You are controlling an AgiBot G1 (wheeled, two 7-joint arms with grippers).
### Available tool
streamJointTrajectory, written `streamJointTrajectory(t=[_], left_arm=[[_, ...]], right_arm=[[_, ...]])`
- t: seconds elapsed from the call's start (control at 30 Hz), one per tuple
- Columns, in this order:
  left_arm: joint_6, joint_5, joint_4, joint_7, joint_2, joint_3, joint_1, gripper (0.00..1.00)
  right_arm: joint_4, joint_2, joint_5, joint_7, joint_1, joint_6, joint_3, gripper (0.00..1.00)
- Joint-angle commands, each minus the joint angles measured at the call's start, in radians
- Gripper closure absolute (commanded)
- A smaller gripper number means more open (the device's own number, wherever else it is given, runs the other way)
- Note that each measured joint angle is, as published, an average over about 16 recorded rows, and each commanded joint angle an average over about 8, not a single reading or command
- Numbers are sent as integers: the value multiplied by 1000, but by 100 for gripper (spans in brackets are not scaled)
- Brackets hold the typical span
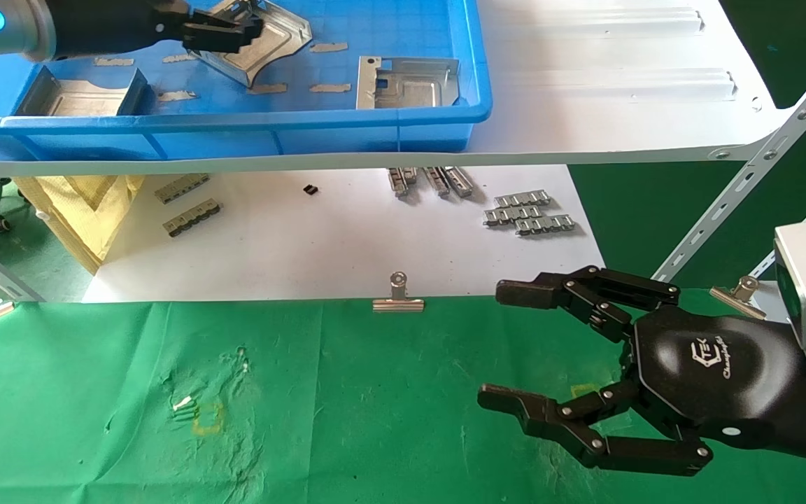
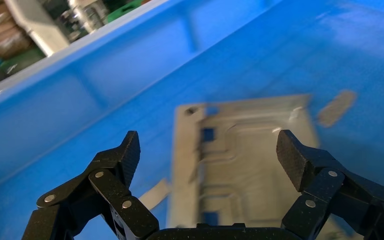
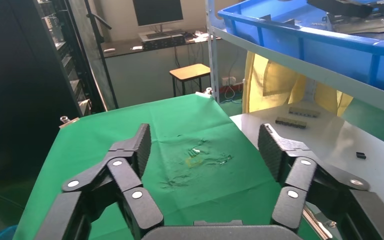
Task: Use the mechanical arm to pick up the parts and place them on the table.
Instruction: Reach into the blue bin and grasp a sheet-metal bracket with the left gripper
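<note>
Three silver-grey stamped parts lie in the blue bin point(image 1: 235, 127) on the white shelf: one at the left point(image 1: 74, 94), one in the middle point(image 1: 273, 42), one at the right point(image 1: 406, 82). My left gripper point(image 1: 235, 31) is open and hovers right over the middle part. In the left wrist view the gripper point(image 2: 209, 150) has that part point(image 2: 250, 165) lying between and below its spread fingers, not gripped. My right gripper point(image 1: 504, 346), with the TEK logo, is open and empty above the green table point(image 1: 305, 420). It also shows in the right wrist view point(image 3: 205, 137) over the green cloth point(image 3: 130, 125).
The white shelf point(image 1: 620, 105) overhangs a white sheet surface point(image 1: 319, 238) with metal clip strips point(image 1: 525, 213). Binder clips point(image 1: 398, 297) pin the cloth's far edge. A yellow bag point(image 1: 81, 203) hangs at the left. Slanted shelf struts point(image 1: 739, 189) stand at the right.
</note>
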Motion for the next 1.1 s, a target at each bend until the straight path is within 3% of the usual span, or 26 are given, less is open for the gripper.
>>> streamJointTrajectory(t=[0.03,0.53,1.1], left_arm=[[-23,7,27,-5,6,4,-4,100],[-44,-32,54,-63,1,-23,3,100],[-47,0,45,-76,1,-1,5,100]], right_arm=[[0,0,0,0,0,0,0,0],[0,0,0,0,0,0,0,0],[0,0,0,0,0,0,0,0]])
